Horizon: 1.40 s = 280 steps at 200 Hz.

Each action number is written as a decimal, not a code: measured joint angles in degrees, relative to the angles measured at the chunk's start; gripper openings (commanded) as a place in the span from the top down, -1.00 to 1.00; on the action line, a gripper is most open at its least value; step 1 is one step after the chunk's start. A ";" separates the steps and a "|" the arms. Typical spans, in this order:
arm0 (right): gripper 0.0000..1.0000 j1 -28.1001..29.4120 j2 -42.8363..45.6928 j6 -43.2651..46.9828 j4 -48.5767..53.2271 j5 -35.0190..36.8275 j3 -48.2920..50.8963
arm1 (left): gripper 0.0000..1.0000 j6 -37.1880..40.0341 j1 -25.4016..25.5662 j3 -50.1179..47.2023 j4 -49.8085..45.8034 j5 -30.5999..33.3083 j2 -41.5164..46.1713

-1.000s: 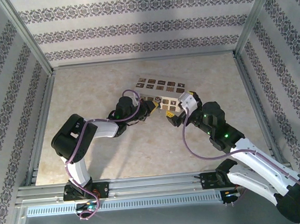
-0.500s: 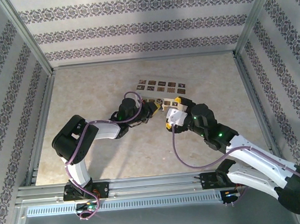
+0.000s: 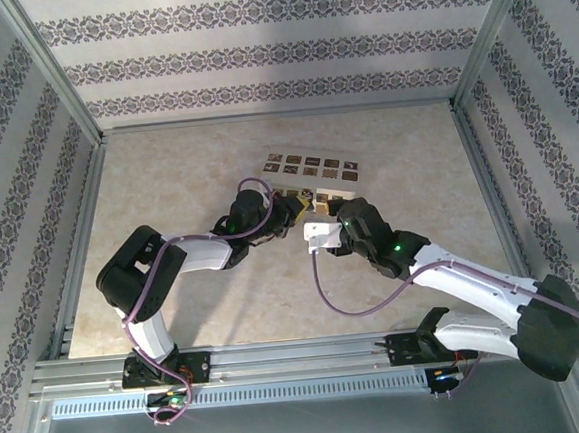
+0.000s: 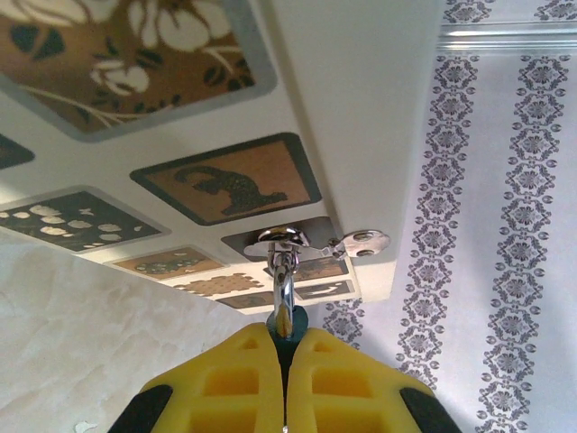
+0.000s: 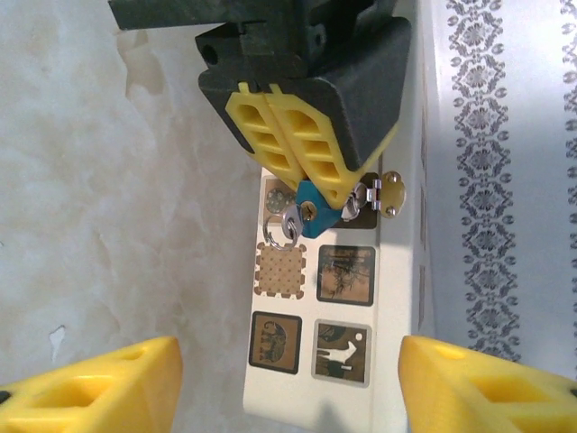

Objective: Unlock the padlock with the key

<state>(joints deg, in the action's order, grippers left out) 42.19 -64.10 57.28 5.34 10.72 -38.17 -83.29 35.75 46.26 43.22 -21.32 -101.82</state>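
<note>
right wrist, ribbed yellow left hand (image 5: 305, 185) pinching blue metal padlock (image 5: 313, 219), right hand (image 5: 288, 390) spread wide

Left pincer (image 4: 285, 336) tight, right pincer (image 5: 288, 361) wide.

On the left wrist view I get just a blue sliver of the small blue-and-silvery metal padlock (image 4: 287, 322); the yellow fingers (image 4: 338, 379) of the left gripper (image 4: 285, 341) hide its body. On the right wrist view, the bottom edge crops the fingers (image 5: 99, 379) of the right gripper (image 5: 287, 388), and the silvery key ring (image 5: 278, 233) is plain for me to make out.
</note>
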 measured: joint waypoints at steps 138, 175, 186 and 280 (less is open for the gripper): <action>0.44 -3.48 -8.09 -1.40 -6.25 -7.19 -2.12 | 1.00 -3.82 0.26 0.00 -1.07 0.59 1.38; 0.47 -3.48 -9.55 -1.40 -7.85 -7.17 -2.12 | 1.00 -4.04 0.26 0.00 -1.07 0.57 1.38; 0.47 -3.48 -9.68 -1.40 -8.41 -7.17 -2.12 | 1.00 -4.04 0.26 0.00 -1.07 0.52 1.38; 0.58 -3.48 -11.96 -1.40 -11.72 -6.69 -2.12 | 1.00 -4.31 0.26 0.00 -1.11 0.42 1.38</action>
<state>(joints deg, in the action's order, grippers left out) 38.72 -76.05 55.88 -6.37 4.03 -40.29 -87.59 36.01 46.26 42.11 -20.91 -100.44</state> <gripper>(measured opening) 0.216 0.047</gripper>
